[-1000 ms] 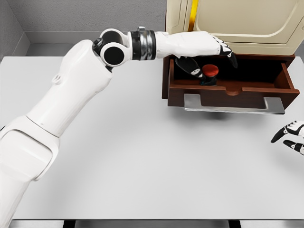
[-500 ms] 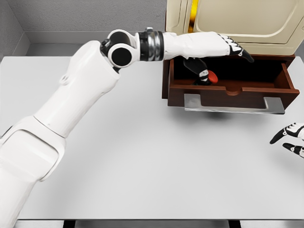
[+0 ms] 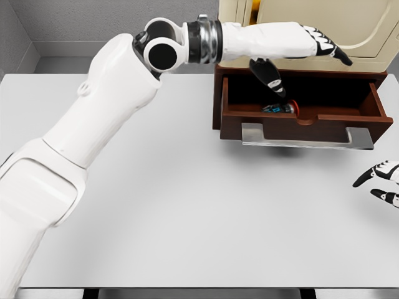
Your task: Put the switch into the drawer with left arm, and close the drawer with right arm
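The switch [image 3: 280,108], dark with a red button, lies tipped on its side on the floor of the open brown drawer [image 3: 299,118], near its front wall. My left hand [image 3: 312,53] hovers above the drawer with fingers spread and thumb pointing down, holding nothing. Only the fingers of my right hand [image 3: 380,180] show at the right edge, relaxed over the table and apart from the drawer's metal handle [image 3: 305,138].
The drawer sticks out from a cream cabinet [image 3: 299,31] at the back of the white table [image 3: 187,205]. A grey wall rises behind the table on the left.
The left hand let go of the switch and rose up and to the right. The switch dropped and tipped onto its side in the drawer. The right hand barely moved.
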{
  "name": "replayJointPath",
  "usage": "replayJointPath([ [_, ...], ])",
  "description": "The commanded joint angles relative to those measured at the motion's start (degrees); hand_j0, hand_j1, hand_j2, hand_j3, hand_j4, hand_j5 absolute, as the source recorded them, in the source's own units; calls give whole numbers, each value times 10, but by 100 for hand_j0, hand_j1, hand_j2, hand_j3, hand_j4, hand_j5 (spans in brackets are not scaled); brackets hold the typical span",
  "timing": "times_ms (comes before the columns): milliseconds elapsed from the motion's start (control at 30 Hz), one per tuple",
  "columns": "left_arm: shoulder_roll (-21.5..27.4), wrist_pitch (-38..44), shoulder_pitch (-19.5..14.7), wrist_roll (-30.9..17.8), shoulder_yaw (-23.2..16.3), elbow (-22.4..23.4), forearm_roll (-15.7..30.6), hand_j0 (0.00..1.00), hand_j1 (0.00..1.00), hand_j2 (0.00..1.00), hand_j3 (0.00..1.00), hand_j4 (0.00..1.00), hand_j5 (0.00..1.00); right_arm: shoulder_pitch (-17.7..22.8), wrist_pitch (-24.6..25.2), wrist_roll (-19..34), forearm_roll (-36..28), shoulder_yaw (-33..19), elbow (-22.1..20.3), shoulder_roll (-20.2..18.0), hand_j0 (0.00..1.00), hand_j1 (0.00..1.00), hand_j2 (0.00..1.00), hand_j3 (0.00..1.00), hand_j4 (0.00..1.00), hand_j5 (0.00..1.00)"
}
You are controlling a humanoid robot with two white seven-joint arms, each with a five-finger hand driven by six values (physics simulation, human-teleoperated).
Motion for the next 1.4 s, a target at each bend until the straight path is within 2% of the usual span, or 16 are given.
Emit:
replayJointPath([
  [0, 0, 2, 0, 0, 1, -25, 33, 94, 94, 94, 94, 94, 94, 0, 2, 0, -4, 1, 0, 0, 52, 52, 52, 52, 52, 52],
  [33, 4, 2, 0, 0, 0, -53, 52, 94, 94, 94, 94, 94, 94, 0, 2, 0, -4, 1, -1, 0, 51, 51, 51, 51, 51, 51],
  [100, 61, 2, 1, 0, -1, -121, 104, 98, 98, 98, 98, 98, 98, -1, 2, 0, -4, 1, -1, 0, 46, 46, 46, 46, 46, 46],
  [133, 122, 2, 2, 0, -1, -179, 148, 100, 100, 100, 100, 100, 100, -1, 2, 0, -4, 1, 0, 0, 44, 44, 44, 44, 44, 44],
  [167, 178, 2, 2, 0, -1, -218, 185, 100, 100, 100, 100, 100, 100, -3, 2, 0, -4, 1, 0, 0, 42, 42, 42, 42, 42, 42],
  [200, 256, 2, 0, 0, -1, -256, 221, 100, 100, 100, 100, 100, 100, -6, 2, 0, -4, 2, 0, 1, 42, 42, 42, 42, 42, 42],
  [233, 336, 2, 0, 0, 0, -276, 228, 100, 100, 100, 100, 100, 100, -8, 2, 0, -4, 2, 0, 1, 42, 42, 42, 42, 42, 42],
  [300, 446, 2, 18, 0, -1, -272, 228, 100, 100, 100, 100, 100, 100, -9, 2, 0, -4, 2, 0, 1, 42, 42, 42, 42, 42, 42],
  [367, 515, 2, 59, 0, 1, -257, 228, 100, 100, 100, 100, 100, 100, -11, 2, 0, -4, 2, 0, 1, 43, 43, 43, 43, 43, 43],
  [400, 530, 2, 83, 0, 2, -243, 228, 100, 100, 100, 100, 100, 100, -14, 2, 0, -4, 3, 0, 1, 43, 43, 43, 43, 43, 43],
  [467, 521, 2, 127, 0, -1, -213, 223, 100, 100, 100, 100, 100, 100, -21, 2, 0, -4, 4, 0, 1, 45, 45, 45, 45, 45, 45],
  [567, 505, 2, 155, 0, -4, -205, 221, 100, 100, 100, 100, 100, 100, -31, 2, 0, -4, 5, 0, 1, 46, 46, 46, 46, 46, 46],
  [633, 505, 2, 156, 0, -4, -202, 221, 100, 100, 100, 100, 100, 100, -50, 2, 0, -4, 22, -1, 1, 46, 46, 46, 46, 46, 46],
  [800, 494, 2, 159, 0, -4, -201, 220, 100, 100, 100, 100, 100, 100, -63, 2, 0, -4, 34, 0, 0, 46, 46, 46, 46, 46, 46],
  [1000, 491, 2, 159, 0, -4, -182, 219, 100, 100, 100, 100, 100, 100, -67, 2, 0, -4, 35, 0, 0, 47, 47, 47, 47, 47, 47],
  [1367, 472, 2, 159, 0, 5, -190, 204, 100, 100, 100, 100, 100, 100, -72, 2, 0, -4, 34, 2, 0, 49, 49, 49, 49, 49, 49],
])
